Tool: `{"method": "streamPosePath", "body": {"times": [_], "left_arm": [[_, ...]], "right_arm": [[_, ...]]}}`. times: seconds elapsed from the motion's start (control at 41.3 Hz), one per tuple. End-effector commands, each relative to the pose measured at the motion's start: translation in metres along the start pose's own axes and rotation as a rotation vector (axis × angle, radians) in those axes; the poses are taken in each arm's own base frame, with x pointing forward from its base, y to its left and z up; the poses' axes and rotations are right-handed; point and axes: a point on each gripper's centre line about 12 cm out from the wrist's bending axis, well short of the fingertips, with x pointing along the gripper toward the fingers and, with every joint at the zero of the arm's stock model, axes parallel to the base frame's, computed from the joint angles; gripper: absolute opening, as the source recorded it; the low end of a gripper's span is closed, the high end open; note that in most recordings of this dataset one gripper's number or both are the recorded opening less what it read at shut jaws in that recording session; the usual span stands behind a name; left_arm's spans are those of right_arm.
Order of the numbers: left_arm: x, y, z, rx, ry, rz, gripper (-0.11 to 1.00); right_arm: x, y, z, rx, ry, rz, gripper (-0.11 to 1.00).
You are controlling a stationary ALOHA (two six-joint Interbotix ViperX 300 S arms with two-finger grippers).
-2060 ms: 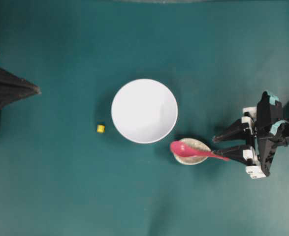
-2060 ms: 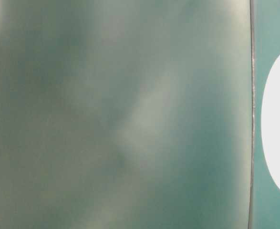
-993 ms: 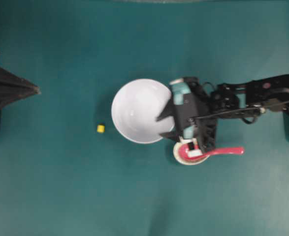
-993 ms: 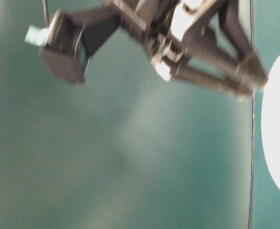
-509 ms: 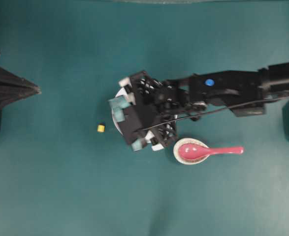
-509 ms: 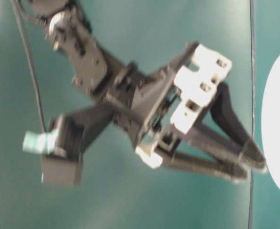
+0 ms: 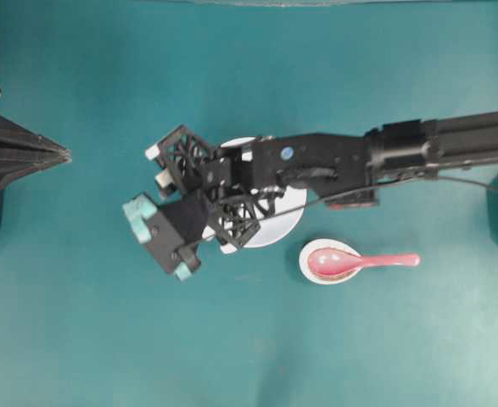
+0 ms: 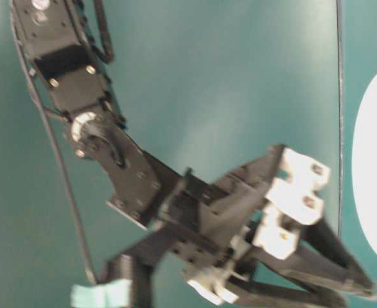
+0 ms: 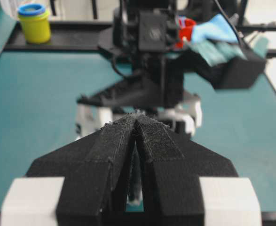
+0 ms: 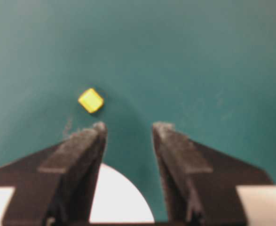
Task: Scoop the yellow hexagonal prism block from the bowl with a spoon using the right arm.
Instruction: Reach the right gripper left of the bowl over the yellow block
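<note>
Teal tabletop (image 7: 333,76) fills every view. From overhead, the right arm (image 7: 418,151) stretches in from the right edge across the white bowl (image 7: 278,227), covering most of it; only the bowl's lower right part shows beneath the wrist and a strip of its top rim above it. The right hand (image 10: 128,134) reaches past the bowl's left rim, over bare tabletop. In the right wrist view its two dark fingers (image 10: 83,146) stand well apart with nothing between them, the bowl's rim showing white behind them. The block (image 10: 90,100) lies on the tabletop just ahead of the left-side finger, outside the bowl and not touched by either finger; the overhead view hides it under the hand.

The spoon (image 7: 359,260) lies free, below and to the right of the bowl, its scoop resting in a small speckled dish (image 7: 310,270) and its handle pointing right along the tabletop. Nothing grips it.

The left hand (image 9: 137,123) sits at the far left edge, well apart from everything, its black fingers pressed together to a point and holding nothing. Beyond it, in the left wrist view, a yellow pot with a blue lid (image 9: 34,21) stands past the tabletop's far edge.
</note>
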Motion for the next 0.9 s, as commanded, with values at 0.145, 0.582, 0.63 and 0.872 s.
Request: {"method": "streamPosePath", "body": {"times": [0.145,0.582,0.63,0.872], "left_arm": [[0.003,0.0,0.011,0.0,-0.028,0.0,0.06],[0.003,0.0,0.011,0.0,-0.028,0.0,0.06],[0.003,0.0,0.011,0.0,-0.028,0.0,0.06],[0.003,0.0,0.011,0.0,-0.028,0.0,0.06]], "right_arm": [[0.011,0.011,0.018,-0.114,-0.016,0.013,0.49],[0.041,0.02,0.016,-0.227,0.006,0.043,0.49],[0.045,0.021,0.015,-0.235,0.013,0.049,0.49],[0.057,0.022,0.009,-0.261,0.042,0.074,0.49]]}}
